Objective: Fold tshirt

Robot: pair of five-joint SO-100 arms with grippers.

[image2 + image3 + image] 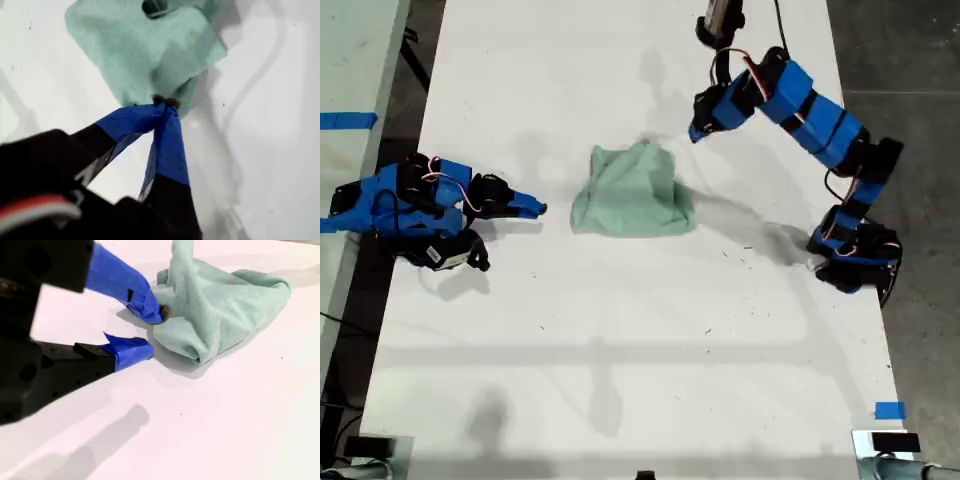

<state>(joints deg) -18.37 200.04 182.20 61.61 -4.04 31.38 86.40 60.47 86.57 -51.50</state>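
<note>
The white table (620,330) fills most of the exterior view. The tshirt (633,192) lies crumpled in a loose heap near the table's middle, a bit toward the far edge. My first gripper (164,102) hangs raised over the heap's far right edge in the exterior view, jaws closed tip to tip, with nothing between them. My second gripper (150,332) sits low at the exterior view's left, just beside the heap, jaws partly apart and empty.
</note>
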